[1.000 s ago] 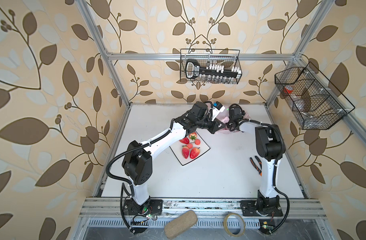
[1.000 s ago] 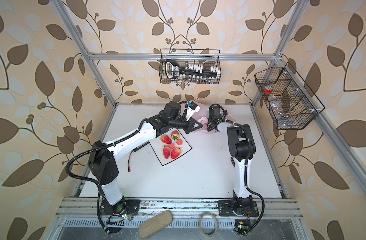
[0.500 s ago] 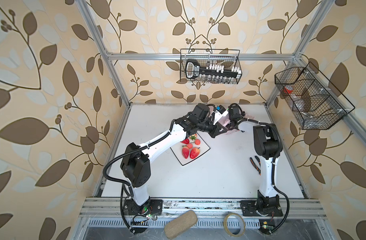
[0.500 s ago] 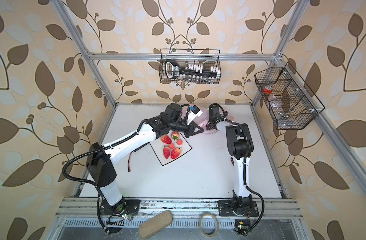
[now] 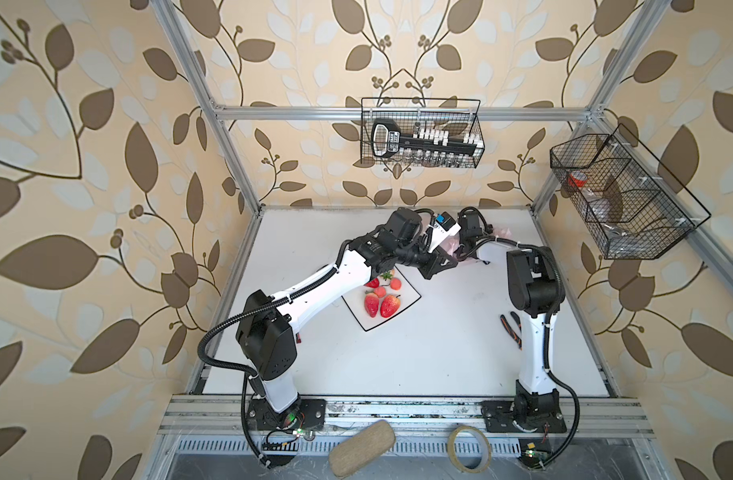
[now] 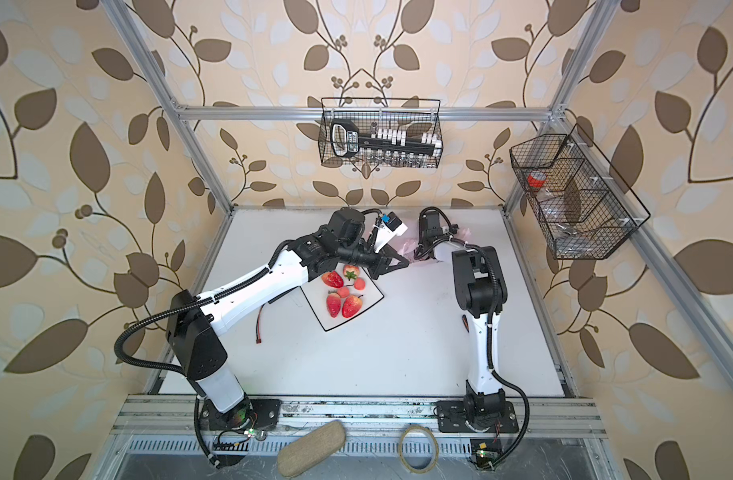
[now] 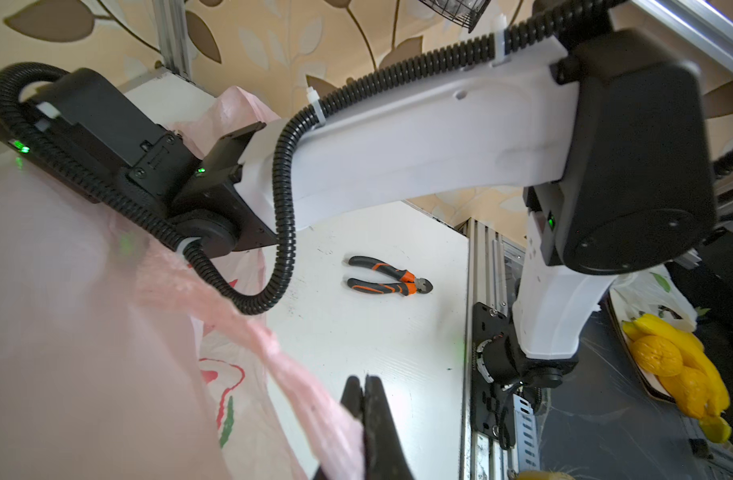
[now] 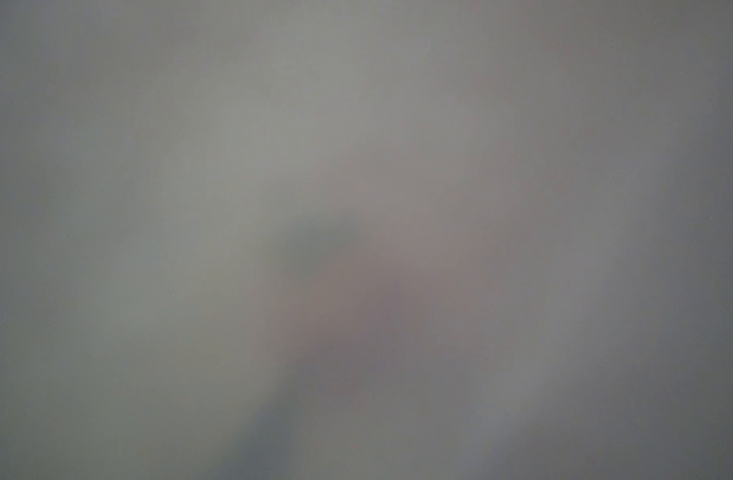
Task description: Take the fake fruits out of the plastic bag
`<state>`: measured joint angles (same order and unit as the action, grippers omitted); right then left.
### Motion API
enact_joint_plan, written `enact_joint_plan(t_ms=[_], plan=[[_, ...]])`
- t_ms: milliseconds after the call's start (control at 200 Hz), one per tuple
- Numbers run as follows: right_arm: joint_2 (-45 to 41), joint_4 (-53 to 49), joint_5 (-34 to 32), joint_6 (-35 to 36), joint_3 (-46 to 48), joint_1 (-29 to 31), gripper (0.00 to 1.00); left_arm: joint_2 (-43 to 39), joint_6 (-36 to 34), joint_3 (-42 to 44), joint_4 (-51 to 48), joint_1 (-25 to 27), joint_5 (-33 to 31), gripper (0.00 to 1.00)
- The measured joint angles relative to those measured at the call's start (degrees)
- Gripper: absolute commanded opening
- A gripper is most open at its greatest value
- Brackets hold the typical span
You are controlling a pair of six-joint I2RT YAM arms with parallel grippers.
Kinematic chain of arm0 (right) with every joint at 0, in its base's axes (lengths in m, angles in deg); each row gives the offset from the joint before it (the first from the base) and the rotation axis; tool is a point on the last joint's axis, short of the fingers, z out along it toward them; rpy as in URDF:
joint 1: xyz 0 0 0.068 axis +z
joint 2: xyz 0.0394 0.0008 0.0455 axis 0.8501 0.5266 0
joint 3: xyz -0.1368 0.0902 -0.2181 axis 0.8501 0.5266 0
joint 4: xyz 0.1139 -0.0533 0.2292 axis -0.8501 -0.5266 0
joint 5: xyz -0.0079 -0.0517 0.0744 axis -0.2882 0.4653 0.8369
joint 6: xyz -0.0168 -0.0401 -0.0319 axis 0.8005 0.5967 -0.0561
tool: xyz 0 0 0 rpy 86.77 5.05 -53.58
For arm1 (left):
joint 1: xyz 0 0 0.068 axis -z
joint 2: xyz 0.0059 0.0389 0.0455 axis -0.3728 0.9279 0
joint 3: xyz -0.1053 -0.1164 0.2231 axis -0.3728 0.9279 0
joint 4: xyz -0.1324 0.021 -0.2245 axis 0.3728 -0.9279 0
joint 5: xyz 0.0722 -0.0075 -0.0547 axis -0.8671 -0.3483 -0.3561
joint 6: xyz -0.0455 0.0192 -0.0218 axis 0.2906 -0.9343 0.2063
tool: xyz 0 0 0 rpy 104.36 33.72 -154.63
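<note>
The pink plastic bag (image 5: pixel 452 244) (image 6: pixel 410 246) lies at the back middle of the table, mostly hidden under both arms. My left gripper (image 5: pixel 451 262) (image 6: pixel 403 262) (image 7: pixel 362 381) is shut on a twisted strip of the bag (image 7: pixel 298 374). The right arm's wrist (image 5: pixel 469 224) (image 7: pixel 107 137) reaches down into the bag. Its fingers are hidden by the plastic, and the right wrist view is only a grey-pink blur. Several fake fruits lie on a white square plate (image 5: pixel 410 297) (image 6: pixel 330 322): red strawberries (image 5: pixel 389 305) (image 6: pixel 351 306) and small pinkish cherries (image 5: pixel 396 284) (image 6: pixel 359 284).
Orange-handled pliers (image 5: pixel 512 328) (image 7: pixel 389 280) lie on the table near the right arm's base. A thin red-tipped cable (image 6: pixel 258 328) lies left of the plate. Wire baskets hang on the back wall (image 5: pixel 420 133) and right wall (image 5: pixel 622 195).
The right arm's wrist has hardly moved. The left arm has shifted slightly toward the front, still gripping the bag.
</note>
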<state>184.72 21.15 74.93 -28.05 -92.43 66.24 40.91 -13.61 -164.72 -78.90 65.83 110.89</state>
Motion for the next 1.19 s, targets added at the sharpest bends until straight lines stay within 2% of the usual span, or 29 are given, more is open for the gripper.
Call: enact_joint_plan(t_ms=[85,265,530,895,1195], plan=[[0.0,-0.3,0.1,1.6,0.0,-0.1,0.46,-0.1,-0.3,0.0,0.0,-0.1,-3.4,0.00],[-1.0,-0.6,1.4,7.2,1.1,-0.5,0.43,-0.1,1.3,-0.1,1.0,-2.1,-9.1,0.00],[-12.0,0.6,5.2,14.6,11.3,-1.5,0.42,2.6,4.1,-1.7,5.1,-5.9,-13.0,0.00],[-18.2,2.5,12.2,19.0,18.5,-2.0,0.39,8.8,6.4,-2.7,8.0,-6.3,-14.2,0.00],[-20.2,2.4,12.7,20.1,18.9,-3.9,0.48,9.8,7.0,-2.5,9.7,-7.2,-11.8,0.00]])
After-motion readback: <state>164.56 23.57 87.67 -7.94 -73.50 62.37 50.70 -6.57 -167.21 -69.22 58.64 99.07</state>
